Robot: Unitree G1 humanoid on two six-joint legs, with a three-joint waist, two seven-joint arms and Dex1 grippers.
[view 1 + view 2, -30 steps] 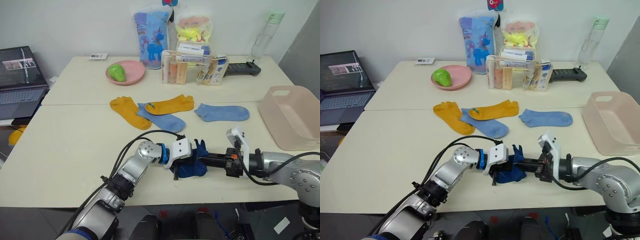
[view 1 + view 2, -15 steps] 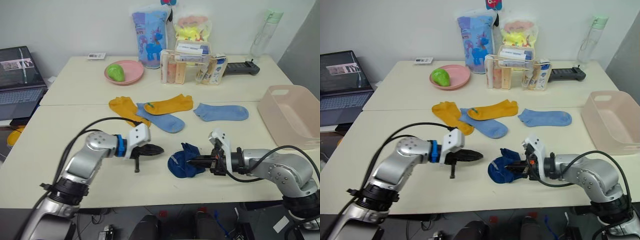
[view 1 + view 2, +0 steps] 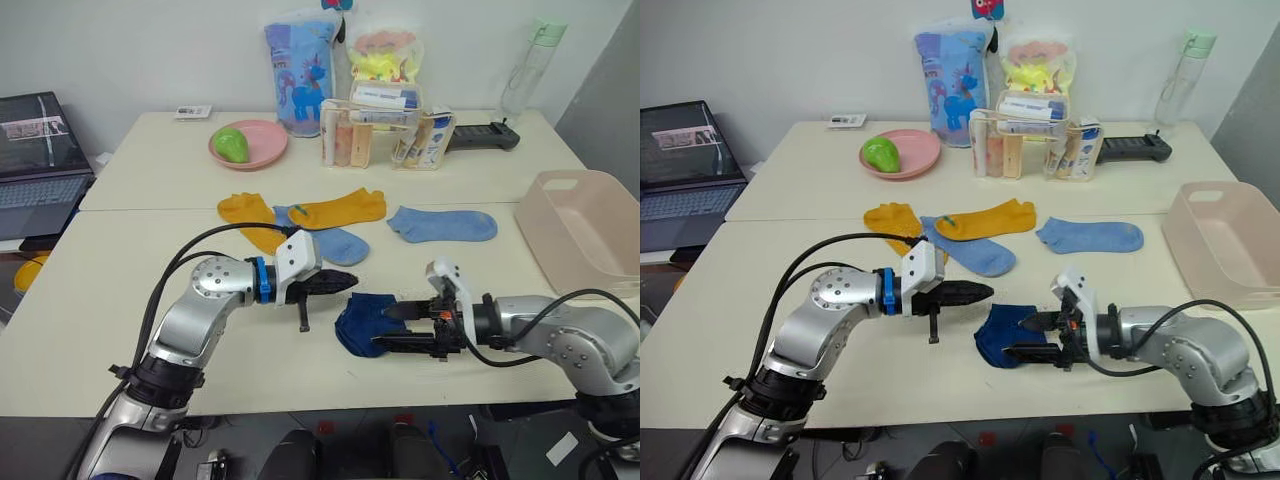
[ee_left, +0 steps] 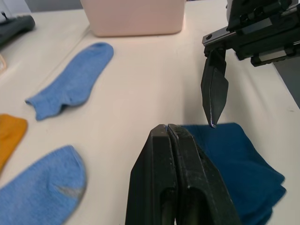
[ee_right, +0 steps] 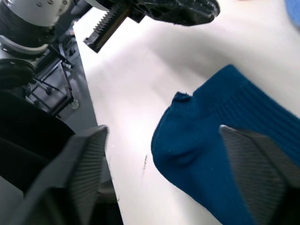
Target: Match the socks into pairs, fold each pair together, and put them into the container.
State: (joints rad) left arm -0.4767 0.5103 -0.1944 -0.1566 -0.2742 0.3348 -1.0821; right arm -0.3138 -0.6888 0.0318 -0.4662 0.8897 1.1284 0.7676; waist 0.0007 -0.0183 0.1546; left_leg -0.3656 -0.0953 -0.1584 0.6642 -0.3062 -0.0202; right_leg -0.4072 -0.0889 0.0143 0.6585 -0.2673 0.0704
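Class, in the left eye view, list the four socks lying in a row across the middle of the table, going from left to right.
Yellow sock → light blue sock → second yellow sock → second light blue sock.

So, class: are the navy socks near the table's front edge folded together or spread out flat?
Folded. The navy socks lie as one compact bundle with layered edges, between the shut left gripper and the open right gripper.

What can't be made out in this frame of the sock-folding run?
- Navy socks: folded in a bundle; whether it is one sock or two cannot be told in any view.
- Container: cut off by the head views' right edge; its near wall hides part of the inside.
- Yellow sock: partly hidden behind the left end effector and its arm.
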